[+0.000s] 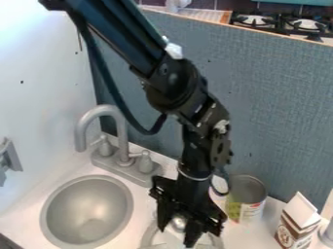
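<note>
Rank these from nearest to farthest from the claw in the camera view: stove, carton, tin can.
Nearest to the claw first:
1. Tin can, just right of it, by the blue-grey panel.
2. Carton, farther right, beyond the can.
3. Stove, top right, behind the panel.

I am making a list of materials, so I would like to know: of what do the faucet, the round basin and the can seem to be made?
Faucet: matte, even grey; perhaps painted plastic, though dull metal is possible.
Basin: smooth grey with a soft sheen, likely metal or metallic-coated plastic.
Can: probably metal, by its grey upper part; the colourful printed label looks like paper.
</note>
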